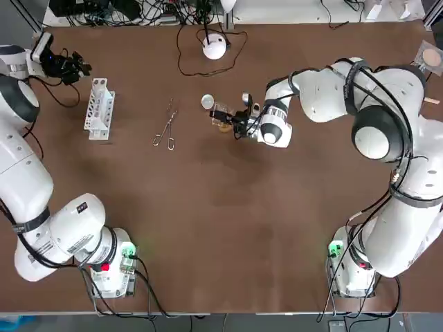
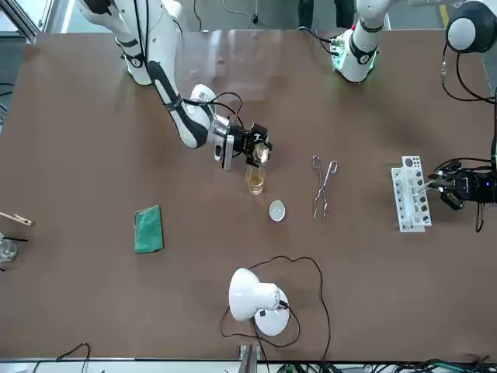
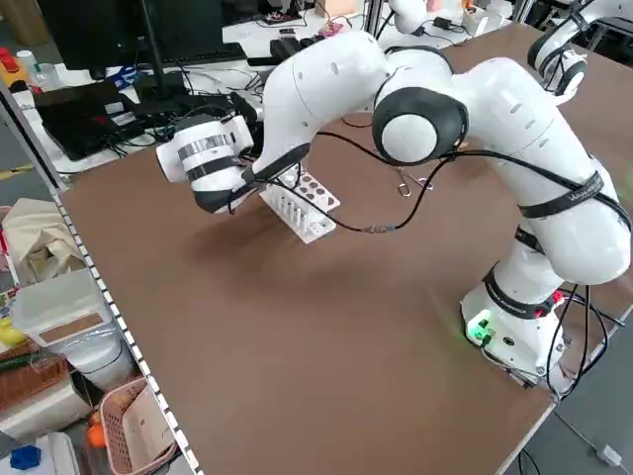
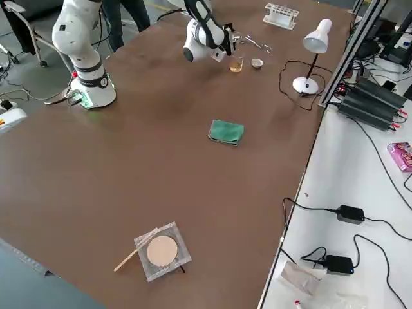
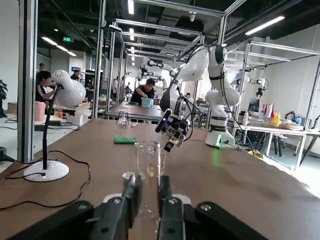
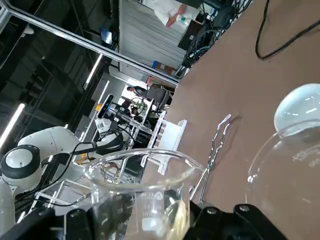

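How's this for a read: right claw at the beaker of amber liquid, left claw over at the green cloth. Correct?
Not quite. The right claw is at the beaker, but the left claw is at the white test tube rack, shut on a test tube, not at the green cloth, which lies on the right arm's side. The front view shows it.

Wide bare tabletop (image 1: 228,228) lies open toward the arm bases; beyond the right end effector (image 2: 261,154), a standing beaker (image 2: 255,180), round dish (image 1: 208,102), tongs (image 1: 166,129) and lamp (image 1: 214,47) crowd the far side
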You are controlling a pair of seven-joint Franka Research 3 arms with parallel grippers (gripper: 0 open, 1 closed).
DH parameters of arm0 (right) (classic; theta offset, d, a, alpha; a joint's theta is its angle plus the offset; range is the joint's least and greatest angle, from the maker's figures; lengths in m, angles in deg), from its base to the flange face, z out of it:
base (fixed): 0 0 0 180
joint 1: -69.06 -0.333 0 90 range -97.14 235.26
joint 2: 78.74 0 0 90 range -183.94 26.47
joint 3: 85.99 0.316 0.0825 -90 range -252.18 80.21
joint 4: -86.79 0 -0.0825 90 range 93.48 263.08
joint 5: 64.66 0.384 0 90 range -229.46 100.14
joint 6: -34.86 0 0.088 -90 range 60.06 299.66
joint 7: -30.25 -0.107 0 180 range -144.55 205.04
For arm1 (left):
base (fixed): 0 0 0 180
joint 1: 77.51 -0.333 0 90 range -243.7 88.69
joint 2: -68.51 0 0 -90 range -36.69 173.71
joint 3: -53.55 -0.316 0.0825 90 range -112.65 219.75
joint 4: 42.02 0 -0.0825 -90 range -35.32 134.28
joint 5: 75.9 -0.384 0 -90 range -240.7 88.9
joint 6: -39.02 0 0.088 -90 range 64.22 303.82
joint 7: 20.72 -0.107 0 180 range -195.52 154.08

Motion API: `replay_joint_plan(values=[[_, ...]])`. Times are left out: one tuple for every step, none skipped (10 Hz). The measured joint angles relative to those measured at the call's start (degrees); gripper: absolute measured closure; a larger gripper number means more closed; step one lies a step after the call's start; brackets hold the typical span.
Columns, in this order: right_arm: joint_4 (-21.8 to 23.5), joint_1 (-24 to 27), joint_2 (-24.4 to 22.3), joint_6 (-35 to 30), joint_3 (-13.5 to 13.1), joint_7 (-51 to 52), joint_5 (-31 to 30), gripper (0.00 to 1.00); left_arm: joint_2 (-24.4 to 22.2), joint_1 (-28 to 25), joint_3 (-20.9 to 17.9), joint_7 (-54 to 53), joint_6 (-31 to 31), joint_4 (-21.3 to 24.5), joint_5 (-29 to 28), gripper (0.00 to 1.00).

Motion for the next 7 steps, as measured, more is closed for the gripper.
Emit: replay_joint_plan(values=[[-0.2,0.0,0.0,0.4,0.1,-0.8,0.0,0.62,0.1,0.0,0.0,0.0,0.0,-0.2,0.0,0.78],[-0.3,0.0,-0.1,0.7,0.1,-1.1,0.0,0.62,0.2,0.0,0.0,0.0,0.0,-0.2,0.0,0.78],[-0.4,0.0,-0.1,1.0,0.1,-1.3,0.0,0.62,0.4,0.1,0.0,0.0,0.0,-0.2,0.2,0.78],[-0.5,0.0,-0.1,1.4,0.2,-1.6,0.0,0.62,0.6,0.0,0.0,0.0,0.0,-0.2,0.4,0.78],[-0.6,0.0,-0.1,1.8,0.3,-2.0,0.0,0.62,0.7,0.0,0.0,0.0,0.0,-0.2,0.5,0.78],[-0.7,0.0,-0.2,2.1,0.4,-2.9,0.0,0.62,0.7,-0.1,0.0,0.0,0.0,-0.2,0.5,0.78],[-0.8,0.0,-0.4,2.8,0.4,-3.5,0.0,0.62,0.7,-0.5,0.0,0.0,0.0,-0.2,0.5,0.78]])
